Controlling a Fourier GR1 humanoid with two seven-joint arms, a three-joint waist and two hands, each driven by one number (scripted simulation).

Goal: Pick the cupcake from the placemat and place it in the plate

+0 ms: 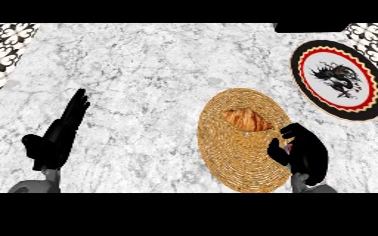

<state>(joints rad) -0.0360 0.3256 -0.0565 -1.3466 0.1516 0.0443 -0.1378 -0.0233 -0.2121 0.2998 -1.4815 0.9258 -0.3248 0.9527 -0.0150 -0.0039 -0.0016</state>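
Sitting on the woven placemat (244, 142), upper middle, is the cupcake (248, 119), untouched. Right hand (304, 152) is hovering over the placemat's right edge, fingers curling but gripping nothing, just beside the cupcake. Plate (336, 79) is lying further right on the marble desk (148, 80). Left hand (57, 132) is resting open, fingers straight, far left.

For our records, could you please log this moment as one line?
right hand: fingers curled, beside orange-brown cupcake | cupcake: on round woven straw placemat | round dragon-patterned plate: without cupcake
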